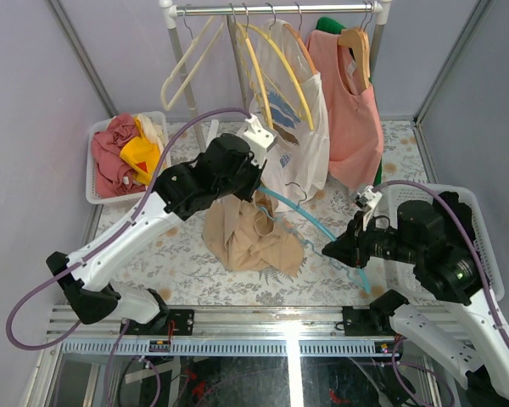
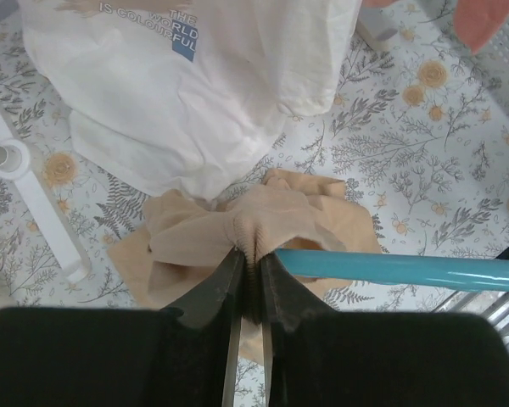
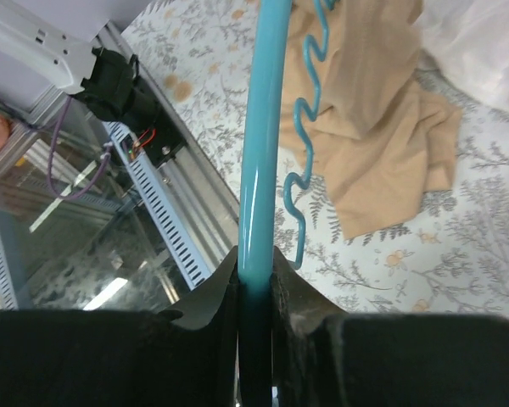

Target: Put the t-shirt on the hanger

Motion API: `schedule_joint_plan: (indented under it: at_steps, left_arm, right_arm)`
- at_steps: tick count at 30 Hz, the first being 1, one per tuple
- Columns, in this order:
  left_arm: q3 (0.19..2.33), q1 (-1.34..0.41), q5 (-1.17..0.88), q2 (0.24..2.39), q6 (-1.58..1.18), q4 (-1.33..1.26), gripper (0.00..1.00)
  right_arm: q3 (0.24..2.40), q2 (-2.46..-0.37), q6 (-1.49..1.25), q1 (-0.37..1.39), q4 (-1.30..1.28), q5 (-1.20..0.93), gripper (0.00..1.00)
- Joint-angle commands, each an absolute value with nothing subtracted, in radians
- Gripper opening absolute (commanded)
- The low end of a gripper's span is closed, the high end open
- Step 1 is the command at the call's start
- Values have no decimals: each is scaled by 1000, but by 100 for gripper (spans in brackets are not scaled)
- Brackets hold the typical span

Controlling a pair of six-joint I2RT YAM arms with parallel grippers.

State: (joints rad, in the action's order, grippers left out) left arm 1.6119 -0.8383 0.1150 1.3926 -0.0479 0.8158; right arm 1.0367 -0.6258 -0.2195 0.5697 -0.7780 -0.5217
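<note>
At mid bench [image 1: 174, 263], the left claw [image 2: 250, 254] pinches the t-shirt [image 1: 250, 242] and the right claw [image 3: 254, 267] clamps the hanger [image 3: 265, 110].
Seen from the left wrist, the left claw's jaws stand almost together on a puckered fold at the top of the t-shirt, and the rest of the tan cloth lies crumpled on the bench. In the top view the hanger runs from the t-shirt's upper edge out toward 4 o'clock, where the right claw's jaws are closed on one blue arm. Its wavy lower bar crosses the cloth's 3 o'clock edge. A white shirt [image 1: 301, 153] hangs from the rail [image 1: 271, 10] at 12 o'clock of the t-shirt, its hem just beside the cloth. A pink top [image 1: 356, 110] hangs at 2 o'clock.
</note>
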Motion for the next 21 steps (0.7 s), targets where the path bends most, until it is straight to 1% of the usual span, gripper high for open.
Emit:
schedule_joint_plan:
  at_steps: [1, 6, 11, 14, 18, 21]
  left_arm:
    - [1613, -861, 59, 1399, -58, 728, 10]
    - [1641, -900, 50, 1408, -70, 714, 12]
    - [1626, -929, 59, 1385, -71, 697, 13]
    - [1595, -931, 45, 1354, -78, 678, 13]
    - [1555, -932, -16, 1323, -89, 632, 15]
    - [1556, -934, -20, 1327, -107, 630, 15]
  right_arm:
    - [997, -623, -272, 572, -652, -630, 0]
    - [947, -621, -294, 573, -595, -666, 0]
    - [946, -661, -306, 572, -574, -645, 0]
    - [932, -632, -322, 573, -526, -623, 0]
    - [871, -585, -391, 573, -400, -659, 0]
    - [854, -576, -414, 573, -373, -667, 0]
